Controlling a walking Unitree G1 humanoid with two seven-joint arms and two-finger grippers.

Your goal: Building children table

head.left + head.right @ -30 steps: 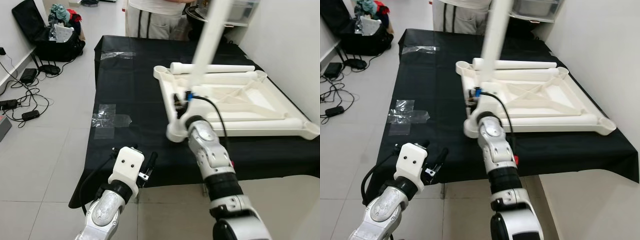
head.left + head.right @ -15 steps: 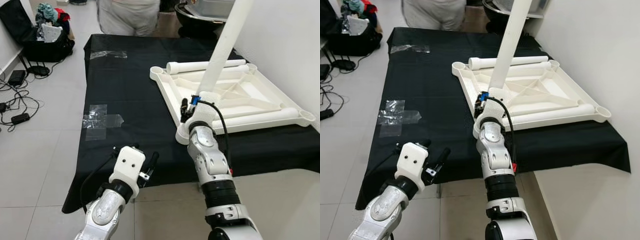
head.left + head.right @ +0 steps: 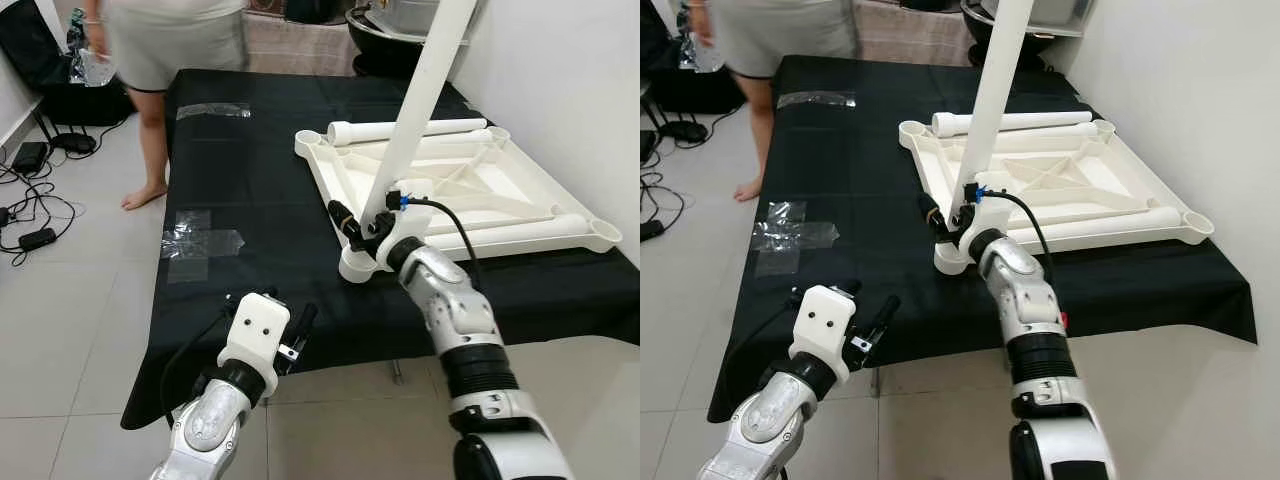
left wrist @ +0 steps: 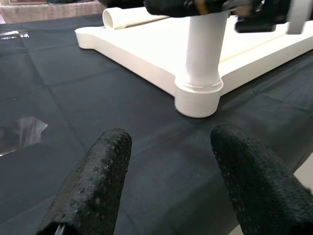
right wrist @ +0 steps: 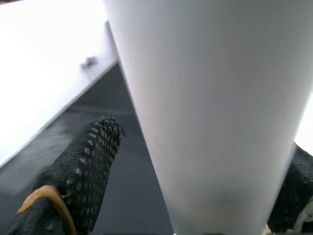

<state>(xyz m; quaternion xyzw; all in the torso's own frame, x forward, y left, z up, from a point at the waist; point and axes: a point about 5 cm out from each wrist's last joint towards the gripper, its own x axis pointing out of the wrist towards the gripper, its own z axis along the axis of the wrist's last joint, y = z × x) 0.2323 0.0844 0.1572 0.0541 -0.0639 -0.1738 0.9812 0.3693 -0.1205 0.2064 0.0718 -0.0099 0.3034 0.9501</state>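
Tabletop (image 3: 470,200) upside down on black desk (image 3: 250,200). One leg (image 3: 415,110) standing in near corner socket, gripped low by right pincer (image 3: 372,228). Three legs (image 3: 410,130) lying loose, unfitted. Left pincer (image 3: 295,335) spread wide, idle beside desk edge.

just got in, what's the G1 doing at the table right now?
It is assembling a white plastic children's table. The tabletop lies upside down on a black-covered table. The right gripper has its jaws around a white leg standing in the near corner socket, leaning slightly. Three more legs lie on the tabletop. The left gripper hangs open at the table's near edge, holding nothing. A person stands by the far left corner.
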